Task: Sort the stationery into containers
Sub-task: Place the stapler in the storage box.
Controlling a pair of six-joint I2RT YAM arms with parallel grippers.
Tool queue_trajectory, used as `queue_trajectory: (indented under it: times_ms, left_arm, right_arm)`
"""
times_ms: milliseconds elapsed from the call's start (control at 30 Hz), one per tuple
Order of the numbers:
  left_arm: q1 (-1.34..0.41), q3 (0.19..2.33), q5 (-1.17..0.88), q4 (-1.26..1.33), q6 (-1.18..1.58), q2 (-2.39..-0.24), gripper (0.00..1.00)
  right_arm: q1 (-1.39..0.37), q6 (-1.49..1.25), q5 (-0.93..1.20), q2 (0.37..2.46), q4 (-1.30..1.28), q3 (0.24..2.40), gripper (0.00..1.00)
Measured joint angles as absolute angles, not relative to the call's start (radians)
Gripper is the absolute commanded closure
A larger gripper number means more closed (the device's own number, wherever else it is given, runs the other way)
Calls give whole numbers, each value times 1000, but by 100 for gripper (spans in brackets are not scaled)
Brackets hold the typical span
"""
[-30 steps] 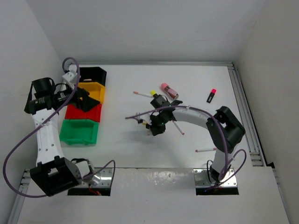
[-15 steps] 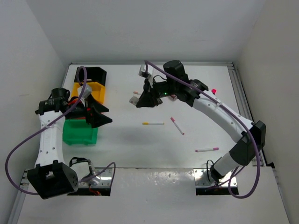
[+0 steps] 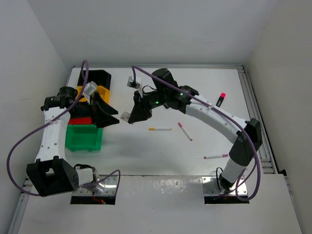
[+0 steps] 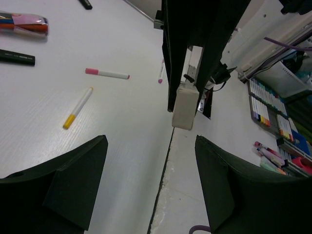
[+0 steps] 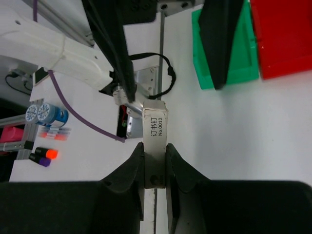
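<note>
Matte table (image 3: 146,156); rt tool (image 5: 155,163) pinches box (image 5: 157,124).

Bright even light, soft shadows, sharp

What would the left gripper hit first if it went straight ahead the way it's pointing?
Probably the small white box, held in the right gripper straight ahead of the open left gripper; how far off is unclear.
</note>
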State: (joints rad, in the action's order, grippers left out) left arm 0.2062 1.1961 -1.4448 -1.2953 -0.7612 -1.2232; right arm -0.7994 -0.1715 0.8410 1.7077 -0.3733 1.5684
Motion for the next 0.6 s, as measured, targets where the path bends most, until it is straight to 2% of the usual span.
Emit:
queue_trajectory:
  times_ms: [167,333,600]
  left_arm:
    - [184,1216,-1444,-1305,-767,-1244,23]
    - [161,1229,-1443,-1310,-770,-1247,28]
    - [158,1233,-1422,-1312,-775,-1257,27]
  right_arm:
    - [-822,-188,847,1719,-364,1605,100]
    - [-828,-199,850,1727,-345,1614,100]
    - [-824,-235,870,1751,-334,1618,100]
